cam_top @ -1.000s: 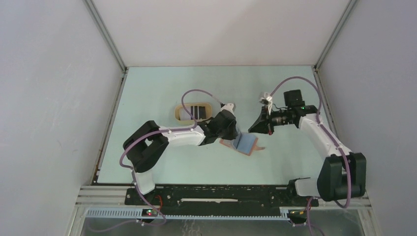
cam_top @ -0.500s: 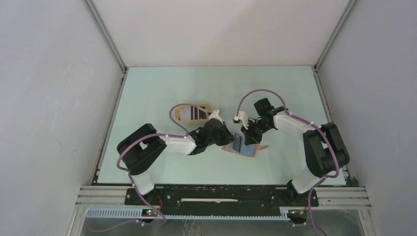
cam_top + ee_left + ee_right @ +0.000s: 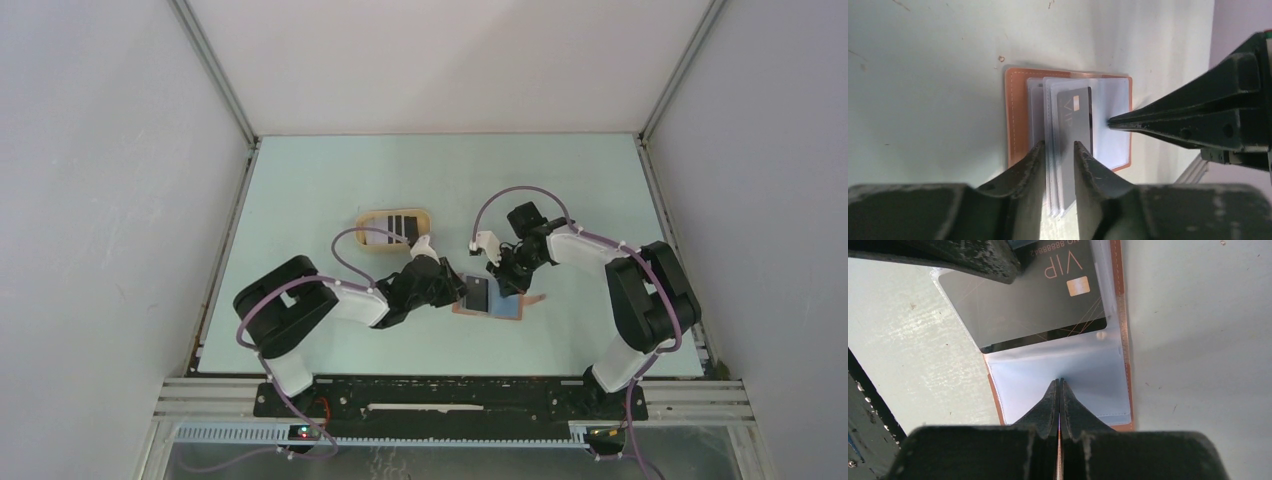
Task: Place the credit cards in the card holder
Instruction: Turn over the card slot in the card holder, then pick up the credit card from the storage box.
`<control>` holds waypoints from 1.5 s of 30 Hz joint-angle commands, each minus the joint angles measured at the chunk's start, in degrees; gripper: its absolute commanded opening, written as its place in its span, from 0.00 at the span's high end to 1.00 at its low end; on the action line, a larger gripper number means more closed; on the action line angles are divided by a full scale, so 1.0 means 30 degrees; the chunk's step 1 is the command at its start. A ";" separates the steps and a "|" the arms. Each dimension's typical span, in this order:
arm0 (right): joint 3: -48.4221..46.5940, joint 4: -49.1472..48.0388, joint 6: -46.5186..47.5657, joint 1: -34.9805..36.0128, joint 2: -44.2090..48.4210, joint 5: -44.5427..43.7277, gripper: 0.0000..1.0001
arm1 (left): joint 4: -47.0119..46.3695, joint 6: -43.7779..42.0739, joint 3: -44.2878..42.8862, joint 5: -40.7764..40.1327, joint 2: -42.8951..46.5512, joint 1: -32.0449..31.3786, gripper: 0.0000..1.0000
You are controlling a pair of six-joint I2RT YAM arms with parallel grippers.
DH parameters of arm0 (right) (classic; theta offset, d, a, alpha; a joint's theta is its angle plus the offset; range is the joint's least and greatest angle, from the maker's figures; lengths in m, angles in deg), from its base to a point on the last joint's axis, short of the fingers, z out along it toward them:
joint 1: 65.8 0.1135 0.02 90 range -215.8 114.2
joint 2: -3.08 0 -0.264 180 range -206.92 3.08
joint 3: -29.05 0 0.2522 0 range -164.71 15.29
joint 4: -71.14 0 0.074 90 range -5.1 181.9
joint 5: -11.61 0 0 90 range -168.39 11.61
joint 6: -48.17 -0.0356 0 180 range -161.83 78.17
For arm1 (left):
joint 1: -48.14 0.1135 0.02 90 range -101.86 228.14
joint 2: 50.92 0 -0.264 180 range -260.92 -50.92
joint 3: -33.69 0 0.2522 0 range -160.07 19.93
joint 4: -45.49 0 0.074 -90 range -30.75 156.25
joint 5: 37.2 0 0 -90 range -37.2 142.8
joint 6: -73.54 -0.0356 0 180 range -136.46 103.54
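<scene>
Lying open on the bench [image 3: 330,180]: card holder [image 3: 505,308]. In its pocket: one credit card [image 3: 477,293], between the left gripper [image 3: 1058,146] jaws. On its right half: right gripper [image 3: 1059,381] tips. Behind-left of the card holder, well apart: tray [image 3: 368,218] holding more cards [image 3: 400,222].

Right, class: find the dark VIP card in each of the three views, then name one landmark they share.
Top external: the dark VIP card is in the centre, on the open card holder.
Left wrist: the card is in the centre, beyond the parted fingertips of the left gripper.
Right wrist: the card is top centre.
Shared landmark: the right gripper, shut, tip at the card holder.
</scene>
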 commanded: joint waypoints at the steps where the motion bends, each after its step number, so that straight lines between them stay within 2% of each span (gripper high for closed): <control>1: -0.0250 -0.0216 0.0024 -0.0020 0.0204 -0.0724 0.99 | 0.2112 -0.1585 0.0344 -0.2106 0.2269 0.0072 0.63; 5: -0.0395 0.0009 -0.0115 -0.0291 0.0636 0.0362 0.99 | 0.2571 -0.3239 0.1272 -0.3081 0.4471 0.0072 0.59; 9: -0.0762 0.0601 -0.0502 -0.0849 0.0983 0.2584 0.98 | 0.1085 -0.5314 0.2473 -0.3281 0.6012 0.0051 0.53; 11: -0.0917 0.0915 -0.0735 -0.1157 0.1021 0.3919 0.98 | 0.0664 -0.5863 0.2761 -0.3306 0.6415 0.0101 0.48; 14: -0.1166 0.1247 -0.1164 -0.1330 0.0746 0.5270 0.98 | 0.0615 -0.5741 0.2620 -0.3012 0.6137 0.0133 0.48; 16: -0.1471 0.1342 -0.1706 -0.1291 0.0297 0.5344 0.98 | 0.0666 -0.5170 0.2480 -0.2953 0.5569 0.0134 0.51; 19: -0.1884 0.1180 -0.2631 -0.0982 -0.0663 0.4367 0.98 | 0.1907 -0.4403 0.1978 -0.3498 0.4819 0.0238 0.69; 24: -0.2464 0.1025 -0.3859 -0.0332 -0.1931 0.2929 0.98 | 0.4752 -0.3780 0.0646 -0.4414 0.3789 0.0233 0.82; 36: -0.3219 0.0480 -0.5144 0.1024 -0.2801 0.1784 0.96 | 0.5085 -0.4130 -0.1206 -0.1252 0.0864 0.0054 0.85; 41: -0.3258 0.0837 -0.4754 0.0999 -0.2101 0.1630 0.93 | 0.4883 -0.4159 -0.1165 -0.0948 0.0868 0.0008 0.85; 45: -0.3271 0.1757 -0.3753 0.0727 -0.0553 0.1148 0.93 | 0.5337 -0.4434 -0.0530 -0.2068 0.2253 0.0005 0.85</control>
